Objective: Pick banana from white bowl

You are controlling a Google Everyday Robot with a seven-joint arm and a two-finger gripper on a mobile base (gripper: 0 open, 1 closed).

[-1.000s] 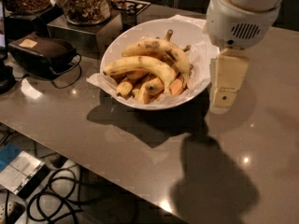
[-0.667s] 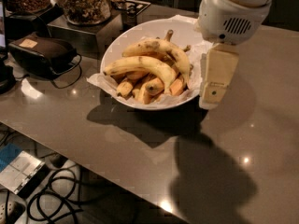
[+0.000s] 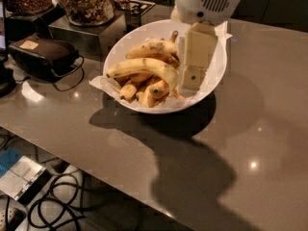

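The white bowl [image 3: 215, 73] stands on the grey table, lined with crumpled white paper and holding several bananas. The long, curved, pale yellow banana [image 3: 144, 66] lies across the front of the pile. A long, brown-blotched banana [image 3: 151, 47] lies behind it, and short orange-yellow ones [image 3: 144, 93] sit below. My gripper [image 3: 191, 78], cream under a white wrist, hangs over the right side of the bowl. It is just right of the pale banana's right end and hides part of the bowl's inside. It holds nothing that I can see.
A black device [image 3: 43, 56] with a cord lies left of the bowl. Glass jars of food [image 3: 86, 1] stand on a metal box behind it. The table's front edge [image 3: 96, 177] runs diagonally, with cables [image 3: 57, 206] on the floor below.
The gripper has moved left, from beside the bowl's right rim to over the bowl's right side, close to the bananas. The bananas have not moved.
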